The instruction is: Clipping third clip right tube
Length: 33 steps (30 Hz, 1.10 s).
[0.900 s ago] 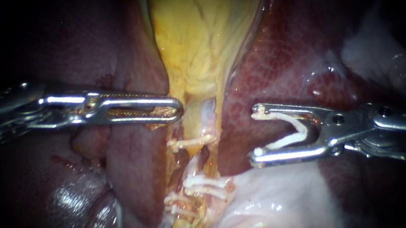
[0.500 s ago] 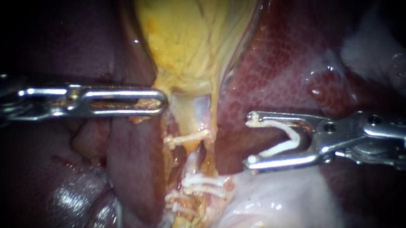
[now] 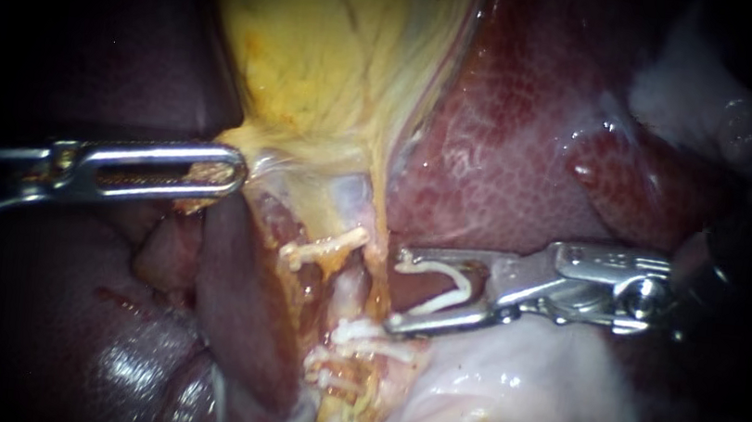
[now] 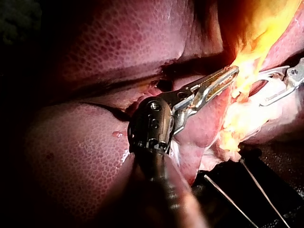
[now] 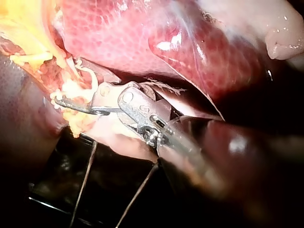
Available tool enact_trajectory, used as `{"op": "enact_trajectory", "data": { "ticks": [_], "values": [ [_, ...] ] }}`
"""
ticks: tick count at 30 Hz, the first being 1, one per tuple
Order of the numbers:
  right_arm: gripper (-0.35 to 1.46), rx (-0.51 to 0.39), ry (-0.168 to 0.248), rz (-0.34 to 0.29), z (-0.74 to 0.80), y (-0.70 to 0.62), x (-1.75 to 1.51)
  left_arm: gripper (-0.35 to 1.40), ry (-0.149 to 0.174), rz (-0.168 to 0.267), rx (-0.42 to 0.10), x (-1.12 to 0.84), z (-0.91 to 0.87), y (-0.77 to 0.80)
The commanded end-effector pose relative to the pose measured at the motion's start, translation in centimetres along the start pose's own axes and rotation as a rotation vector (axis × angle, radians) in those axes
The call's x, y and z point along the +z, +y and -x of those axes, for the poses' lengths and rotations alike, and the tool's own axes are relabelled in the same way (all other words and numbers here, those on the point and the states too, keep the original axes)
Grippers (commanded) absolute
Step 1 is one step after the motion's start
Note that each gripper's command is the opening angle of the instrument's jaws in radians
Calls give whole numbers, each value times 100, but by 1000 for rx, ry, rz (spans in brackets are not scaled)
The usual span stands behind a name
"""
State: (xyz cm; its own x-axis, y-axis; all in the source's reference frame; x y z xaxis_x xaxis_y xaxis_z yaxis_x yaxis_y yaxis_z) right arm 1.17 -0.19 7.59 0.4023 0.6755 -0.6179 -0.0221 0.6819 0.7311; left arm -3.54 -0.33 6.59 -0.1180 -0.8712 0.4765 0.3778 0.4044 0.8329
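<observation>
Resting in right claw [image 3: 395,291], clip [image 3: 467,282] just beside tube [image 3: 351,287].

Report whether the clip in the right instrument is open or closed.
Open: the clip spreads its two white legs, held in the right instrument.

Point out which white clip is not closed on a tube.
The clip in the right instrument's jaws: it gapes in an open V, while the other clips are pinched flat across the tissue.
</observation>
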Motion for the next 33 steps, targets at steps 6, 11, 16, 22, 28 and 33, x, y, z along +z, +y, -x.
{"op": "enact_trajectory", "data": {
  "ticks": [6,11,16,22,28,33],
  "values": [
    [60,48,22,-34,0,1,23,-35,0,0,0,0,-1,1],
    [59,92,22,-166,-3,-18,37,-35,0,0,1,2,0,8],
    [58,111,18,-222,-2,-32,46,-35,-2,5,1,2,0,19],
    [56,131,37,-265,-6,-39,47,-35,-3,7,1,4,0,27],
    [54,149,81,-278,-22,-38,42,-35,-4,9,2,5,-2,27],
    [54,159,100,-268,-33,-35,38,-35,-4,9,2,5,-2,27]
  ]
}}
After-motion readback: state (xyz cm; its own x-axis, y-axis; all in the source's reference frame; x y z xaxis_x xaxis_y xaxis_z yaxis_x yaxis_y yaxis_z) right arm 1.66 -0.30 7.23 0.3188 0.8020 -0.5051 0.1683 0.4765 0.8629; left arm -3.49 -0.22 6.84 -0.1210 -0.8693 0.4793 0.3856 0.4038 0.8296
